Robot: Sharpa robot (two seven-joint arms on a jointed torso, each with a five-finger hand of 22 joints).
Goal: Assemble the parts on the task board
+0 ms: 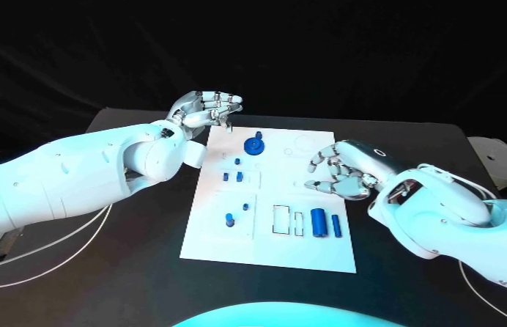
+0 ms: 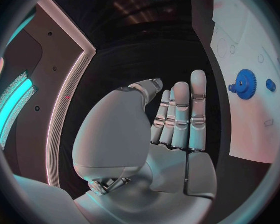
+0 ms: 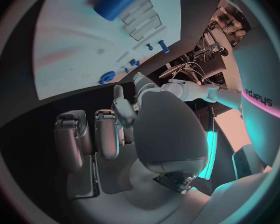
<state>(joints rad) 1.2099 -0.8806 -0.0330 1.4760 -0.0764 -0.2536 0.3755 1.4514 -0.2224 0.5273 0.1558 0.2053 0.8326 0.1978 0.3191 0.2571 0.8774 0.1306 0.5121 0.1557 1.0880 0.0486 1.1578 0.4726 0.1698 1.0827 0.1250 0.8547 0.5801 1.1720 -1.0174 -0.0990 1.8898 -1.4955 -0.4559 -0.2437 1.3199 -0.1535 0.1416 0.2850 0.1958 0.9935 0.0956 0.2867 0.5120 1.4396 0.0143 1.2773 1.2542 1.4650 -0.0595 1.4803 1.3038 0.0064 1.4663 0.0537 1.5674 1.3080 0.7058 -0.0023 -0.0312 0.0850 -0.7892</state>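
The white task board (image 1: 212, 239) lies in the middle of the black table. A blue gear (image 1: 255, 145) (image 2: 244, 83) stands near its far edge, with a small blue piece (image 1: 258, 134) just behind it. Small blue pegs (image 1: 239, 175) sit mid-board, and two more (image 1: 231, 220) lie nearer the front left. Two blue cylinders (image 1: 319, 223) (image 3: 118, 0) lie at the front right. My left hand (image 1: 206, 108) (image 2: 177, 119) hovers at the board's far left corner, fingers partly bent and holding nothing. My right hand (image 1: 343, 169) (image 3: 109, 134) hangs over the board's right side, fingers curled in and empty.
White cables (image 1: 74, 239) trail over the table's left side beneath my left arm. A pale object (image 1: 486, 147) sits at the table's right edge. Black table (image 1: 116, 283) surrounds the board on all sides.
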